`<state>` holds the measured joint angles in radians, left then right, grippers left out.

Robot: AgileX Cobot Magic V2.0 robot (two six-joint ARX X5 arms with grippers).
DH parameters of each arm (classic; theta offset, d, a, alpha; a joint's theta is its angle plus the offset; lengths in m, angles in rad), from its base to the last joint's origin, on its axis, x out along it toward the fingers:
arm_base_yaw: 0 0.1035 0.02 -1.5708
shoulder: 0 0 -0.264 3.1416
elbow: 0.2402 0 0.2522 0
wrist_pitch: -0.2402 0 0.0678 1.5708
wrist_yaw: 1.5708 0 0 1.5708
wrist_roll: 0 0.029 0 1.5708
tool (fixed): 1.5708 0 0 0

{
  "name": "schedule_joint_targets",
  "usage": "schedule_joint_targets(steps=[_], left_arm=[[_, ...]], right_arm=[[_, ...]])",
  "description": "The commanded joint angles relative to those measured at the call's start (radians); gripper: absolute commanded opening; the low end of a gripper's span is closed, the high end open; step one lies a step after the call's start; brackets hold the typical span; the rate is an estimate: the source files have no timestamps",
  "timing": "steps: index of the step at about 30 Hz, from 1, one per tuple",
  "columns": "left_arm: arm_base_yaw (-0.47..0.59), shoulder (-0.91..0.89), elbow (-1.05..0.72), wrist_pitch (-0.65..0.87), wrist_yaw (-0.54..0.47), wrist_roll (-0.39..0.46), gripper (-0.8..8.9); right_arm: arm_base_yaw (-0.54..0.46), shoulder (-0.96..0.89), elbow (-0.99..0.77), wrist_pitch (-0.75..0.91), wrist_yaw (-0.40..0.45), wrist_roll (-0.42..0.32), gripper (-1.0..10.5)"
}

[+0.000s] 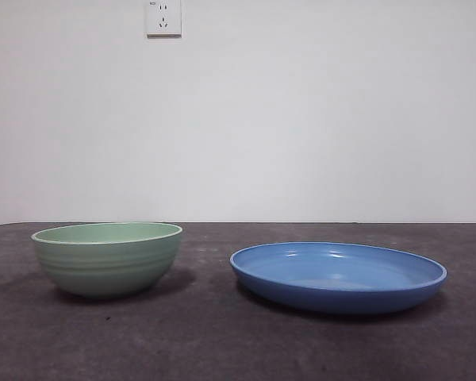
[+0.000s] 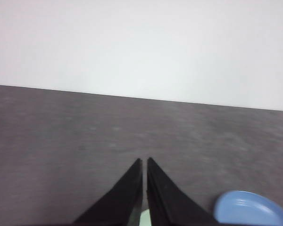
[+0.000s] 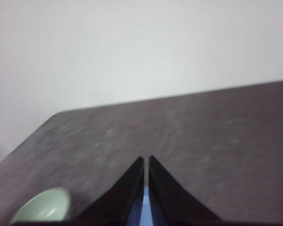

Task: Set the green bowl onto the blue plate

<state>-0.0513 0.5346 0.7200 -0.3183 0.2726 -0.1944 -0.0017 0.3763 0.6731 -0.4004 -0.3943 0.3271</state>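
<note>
Front only: green bowl upright, apart from blue plate. Wrists only: left claw, right claw clenched, empty.

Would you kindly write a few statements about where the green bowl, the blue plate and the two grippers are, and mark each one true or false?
1. The green bowl sits on the blue plate. False: it stands on the table beside the plate, with a gap between them.
2. The plate has nothing on it. True.
3. The left gripper is shut on the bowl. False: its jaws are together and hold nothing.
4. The right gripper has its jaws together. True.
5. The bowl lies on its side. False: it stands upright, rim up.
6. No arm shows in the front view. True.
</note>
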Motion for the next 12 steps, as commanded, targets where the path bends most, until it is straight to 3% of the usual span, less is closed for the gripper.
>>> schedule_joint_targets(steps=[1, 9, 12], left_arm=[[-0.009, 0.066, 0.091, -0.026, 0.070, -0.026, 0.15], [-0.049, 0.255, 0.339, -0.304, 0.142, 0.005, 0.15], [-0.071, 0.322, 0.431, -0.429, 0.180, 0.073, 0.15]], right_arm=[[0.000, 0.068, 0.076, -0.060, -0.079, 0.013, 0.1], [0.013, 0.235, 0.237, -0.170, -0.315, -0.015, 0.1], [0.055, 0.277, 0.279, -0.195, -0.327, -0.048, 0.1]])
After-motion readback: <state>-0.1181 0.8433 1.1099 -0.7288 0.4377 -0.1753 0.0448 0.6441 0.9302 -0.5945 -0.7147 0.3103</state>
